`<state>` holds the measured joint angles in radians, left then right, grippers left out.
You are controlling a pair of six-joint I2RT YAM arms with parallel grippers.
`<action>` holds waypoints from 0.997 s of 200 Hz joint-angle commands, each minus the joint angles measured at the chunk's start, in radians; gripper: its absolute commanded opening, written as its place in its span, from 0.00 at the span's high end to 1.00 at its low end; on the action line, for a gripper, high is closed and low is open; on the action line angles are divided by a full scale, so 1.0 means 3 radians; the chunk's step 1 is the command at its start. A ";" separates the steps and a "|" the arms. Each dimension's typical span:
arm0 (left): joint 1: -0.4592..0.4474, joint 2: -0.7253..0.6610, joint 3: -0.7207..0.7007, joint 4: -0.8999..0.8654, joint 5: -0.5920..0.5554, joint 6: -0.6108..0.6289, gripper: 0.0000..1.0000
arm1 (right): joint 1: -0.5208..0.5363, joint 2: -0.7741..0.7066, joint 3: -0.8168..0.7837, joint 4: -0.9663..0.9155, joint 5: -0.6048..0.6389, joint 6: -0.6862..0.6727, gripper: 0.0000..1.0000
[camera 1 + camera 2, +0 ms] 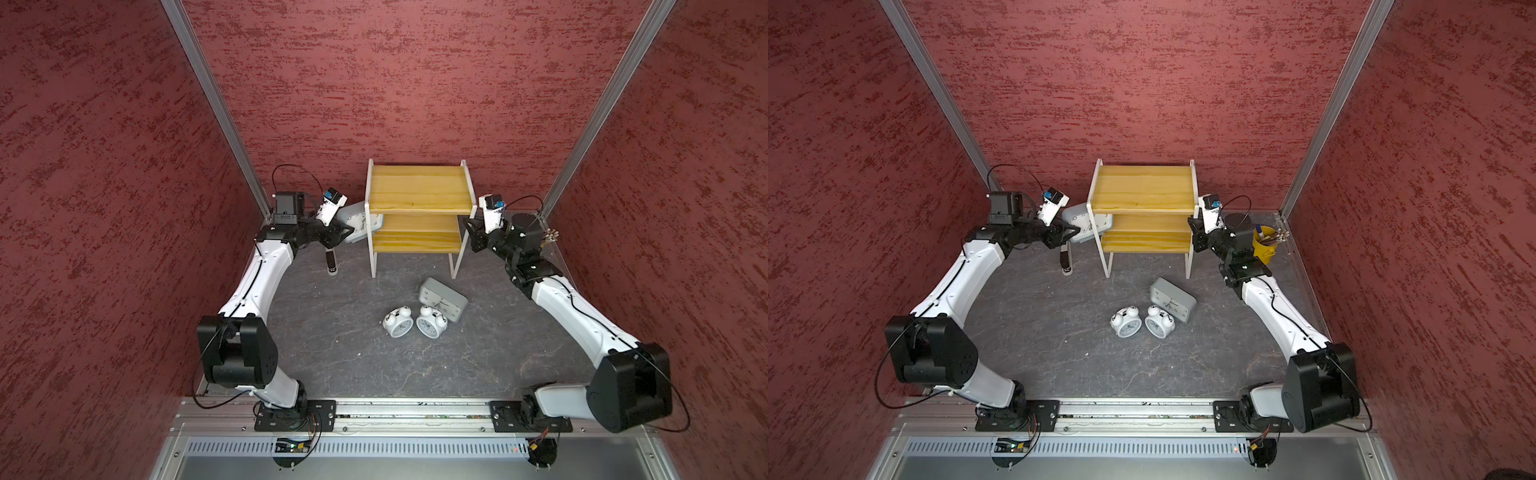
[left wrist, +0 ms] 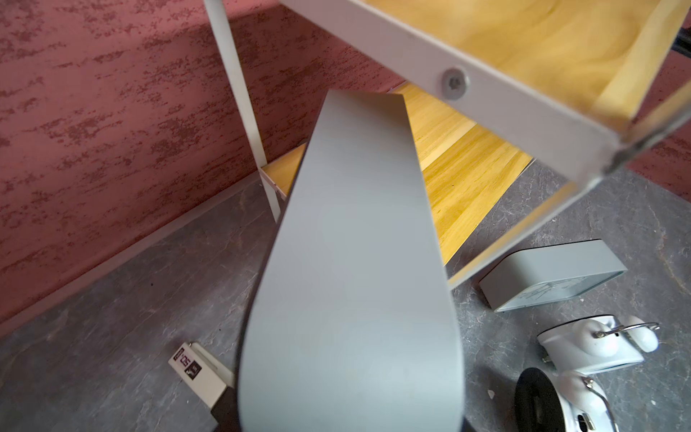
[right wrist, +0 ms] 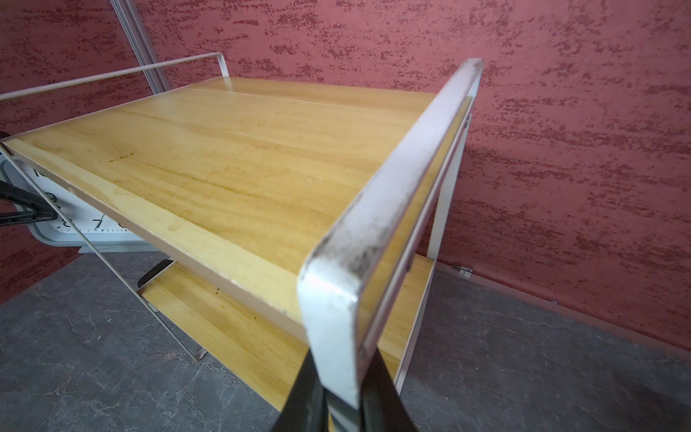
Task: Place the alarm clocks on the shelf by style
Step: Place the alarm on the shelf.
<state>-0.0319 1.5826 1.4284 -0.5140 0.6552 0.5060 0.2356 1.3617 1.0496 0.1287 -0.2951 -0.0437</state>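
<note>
- left gripper (image 1: 1071, 232): jaws partly closed, clamped on one end of the held grey clock (image 1: 1088, 224), which hangs clear of the table (image 1: 332, 332).
- held grey clock: at the 9 o'clock side of the shelf (image 1: 419, 187) in both top views, and tilted. its far end passes the white frame into the gap between the two boards. contact with the lower board cannot be determined.
- right gripper (image 3: 338, 407): at the shelf's 3 o'clock side. the fingers (image 3: 299, 392) sit tight against both faces of the white frame's front corner, at top-board height.
- shelf: upright at the rear of the table.
- second grey clock (image 1: 442, 299): on the table, at 6 o'clock from the shelf.
- first twin-bell clock (image 1: 398, 324) and second twin-bell clock (image 1: 431, 322): side by side on the table, at 7 o'clock from the second grey clock and just beside it.
- small black-and-white object (image 1: 331, 262): on the table, at 6 o'clock from the left gripper.
- yellow pen cup (image 1: 1264, 245): at 3 o'clock from the shelf, beyond the right arm, seen in a top view.
</note>
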 commanded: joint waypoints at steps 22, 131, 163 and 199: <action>-0.0155 0.0242 0.0141 0.0512 0.0200 0.0272 0.87 | 0.0006 0.0092 0.0030 0.0163 -0.0207 -0.0022 0.85; -0.0271 0.0824 0.0347 0.0955 0.0823 0.0350 0.86 | 0.0003 0.0113 0.0056 0.0124 -0.0248 -0.0080 0.87; -0.0339 0.0969 0.0441 0.0910 0.0946 0.0389 0.85 | 0.0007 0.0131 0.0080 0.0095 -0.0260 -0.0086 0.87; -0.0407 0.1067 0.0465 0.0878 0.1058 0.0381 0.84 | 0.0006 0.0135 0.0119 0.0067 -0.0273 -0.0079 0.88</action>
<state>-0.0940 1.8660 1.5501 -0.2451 0.9157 0.5804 0.2264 1.3788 1.0519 0.1528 -0.3363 -0.0860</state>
